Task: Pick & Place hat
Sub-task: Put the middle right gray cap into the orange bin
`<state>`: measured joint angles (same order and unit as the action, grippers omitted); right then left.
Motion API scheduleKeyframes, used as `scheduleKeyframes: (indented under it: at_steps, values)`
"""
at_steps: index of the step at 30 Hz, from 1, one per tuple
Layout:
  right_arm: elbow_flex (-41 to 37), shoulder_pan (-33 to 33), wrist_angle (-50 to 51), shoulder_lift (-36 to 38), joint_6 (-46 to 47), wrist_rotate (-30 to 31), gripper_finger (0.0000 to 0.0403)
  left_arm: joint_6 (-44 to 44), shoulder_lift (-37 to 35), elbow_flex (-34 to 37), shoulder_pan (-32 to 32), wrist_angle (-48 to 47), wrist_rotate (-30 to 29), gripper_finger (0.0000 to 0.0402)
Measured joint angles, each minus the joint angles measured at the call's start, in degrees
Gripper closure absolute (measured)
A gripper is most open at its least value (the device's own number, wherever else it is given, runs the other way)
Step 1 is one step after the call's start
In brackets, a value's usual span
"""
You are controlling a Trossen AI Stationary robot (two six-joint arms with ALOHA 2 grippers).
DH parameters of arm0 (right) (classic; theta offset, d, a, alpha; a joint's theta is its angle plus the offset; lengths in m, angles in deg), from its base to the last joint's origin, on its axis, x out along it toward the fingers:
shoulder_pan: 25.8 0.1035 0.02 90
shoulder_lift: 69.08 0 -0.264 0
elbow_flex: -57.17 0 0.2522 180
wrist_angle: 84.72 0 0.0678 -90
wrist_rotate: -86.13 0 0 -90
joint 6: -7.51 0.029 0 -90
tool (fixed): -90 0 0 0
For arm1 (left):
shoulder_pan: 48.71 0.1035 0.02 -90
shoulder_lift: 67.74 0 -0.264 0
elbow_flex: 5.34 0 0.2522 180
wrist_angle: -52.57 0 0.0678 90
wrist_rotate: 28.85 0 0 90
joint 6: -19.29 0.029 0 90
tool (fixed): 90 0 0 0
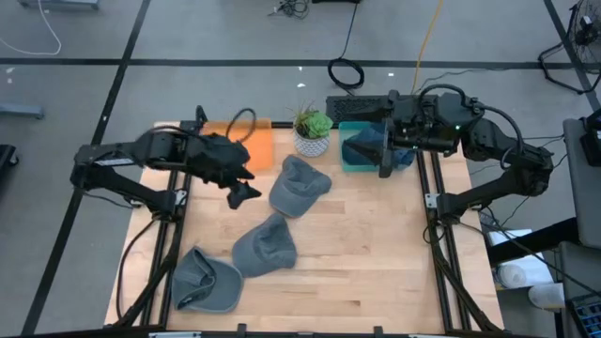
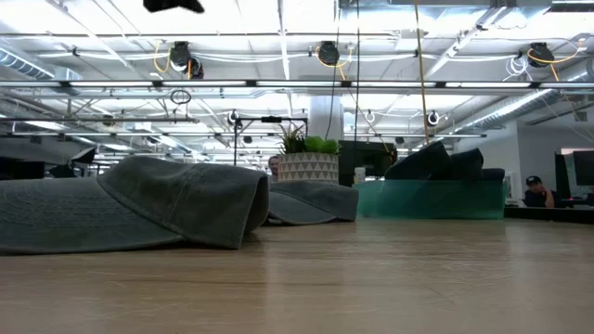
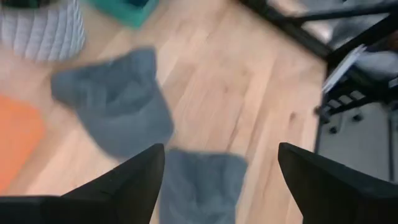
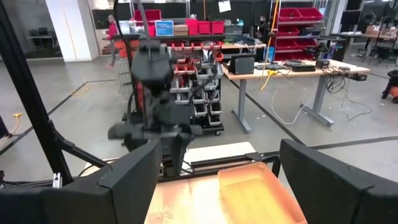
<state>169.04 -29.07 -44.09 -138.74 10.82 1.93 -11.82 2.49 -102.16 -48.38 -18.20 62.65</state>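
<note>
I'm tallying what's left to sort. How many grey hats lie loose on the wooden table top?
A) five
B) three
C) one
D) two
B: the high view shows one grey hat below the potted plant, a second at mid-table, and a third near the front left corner.

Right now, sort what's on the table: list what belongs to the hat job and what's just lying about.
Belongs to the job:
- three grey hats: far hat, middle hat, near hat
- orange bin, teal bin, probably the drop spots
- left gripper, jaws open, above the wood beside the far hat
- right gripper, jaws open, over the teal bin

Lying about:
- potted plant
</note>
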Motion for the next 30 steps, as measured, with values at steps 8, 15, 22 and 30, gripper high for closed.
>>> scheduleKeyframes:
  at_steps: [8,15,22,30]
  values:
    - [0.0,0.0,-0.1,1.3,-1.0,0.0,0.009,-3.6,5.6,0.0,-1.6,-7.1,0.3,0.0078]
    - [0.0,0.0,0.1,1.7,-1.1,0.0,0.009,-3.3,9.8,0.0,-3.5,-7.5,4.7,0.0078]
    - [0.0,0.0,0.0,1.6,-1.5,0.0,0.009,-2.5,12.9,0.0,-6.5,-8.1,6.7,0.0078]
    - [0.0,0.0,0.9,1.6,-1.5,0.0,0.009,-13.1,13.8,0.0,-10.0,-10.5,7.6,0.0078]
